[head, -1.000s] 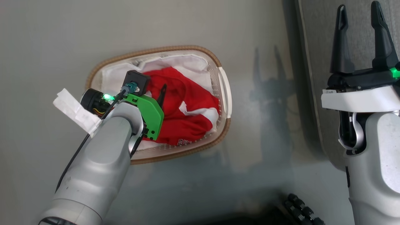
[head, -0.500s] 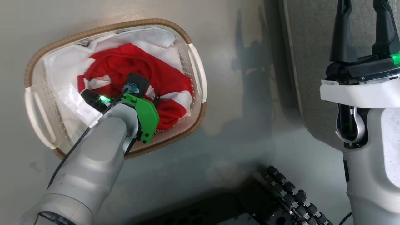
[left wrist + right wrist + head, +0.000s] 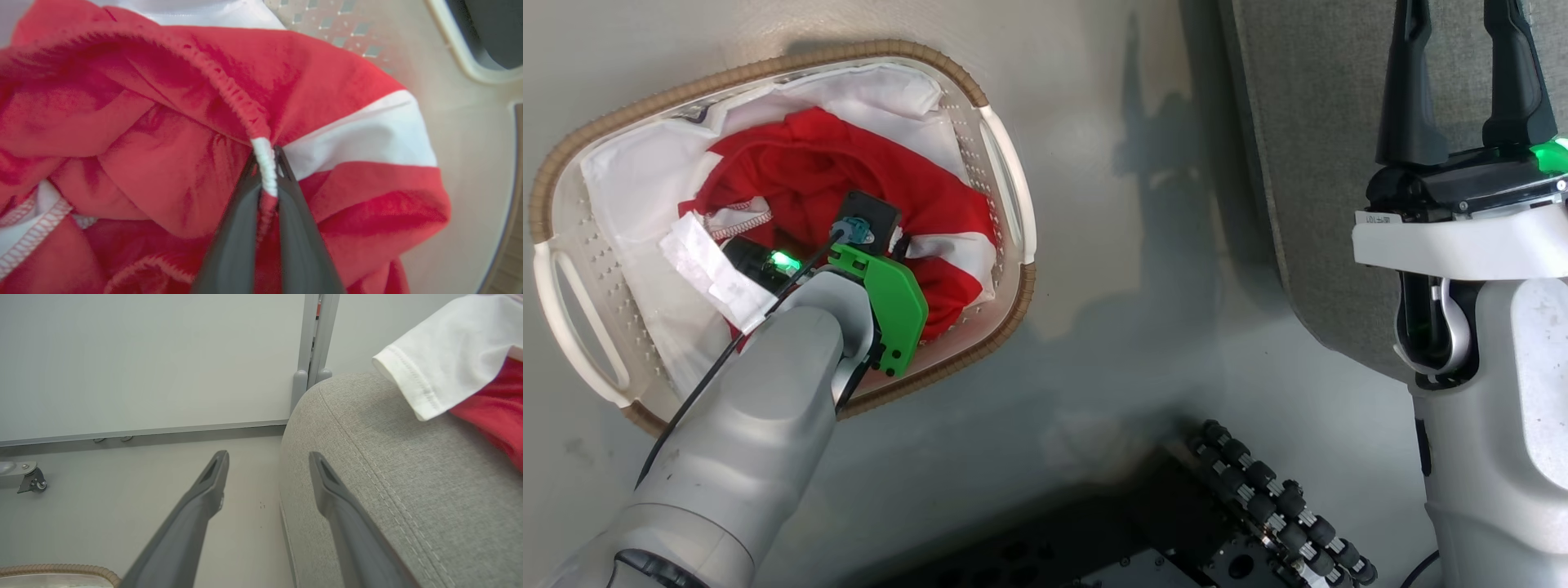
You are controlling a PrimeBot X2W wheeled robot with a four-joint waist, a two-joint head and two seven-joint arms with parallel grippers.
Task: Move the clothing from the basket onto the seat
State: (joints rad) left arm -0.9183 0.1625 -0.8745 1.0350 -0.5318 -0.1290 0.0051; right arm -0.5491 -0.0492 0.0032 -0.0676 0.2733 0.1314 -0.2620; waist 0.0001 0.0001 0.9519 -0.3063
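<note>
We note the left gripper [image 3: 267,163] first: a second ago its fingers stood spread over the pile, now they are pressed together on the ribbed trim edge [image 3: 229,92] of the red jersey [image 3: 809,171], the white stretch of that trim caught at the tips. We read: grasp made, lift not begun; the jersey lies bunched in the laundry basket [image 3: 1015,184], folds to either side of the fingers. The head camera has shifted too; we log no move of the basket. The right gripper [image 3: 268,457] is unchanged: fingers spread wide, nothing between them, the grey seat cushion [image 3: 388,477] close alongside one finger. The left wrist view gives us the pinch itself; in the head view the wrist housing [image 3: 894,302] covers the fingertips. The right wrist view adds a red garment with a white sleeve [image 3: 445,355] lying on the cushion beyond the fingertips, so we judge one piece delivered, one to go.
</note>
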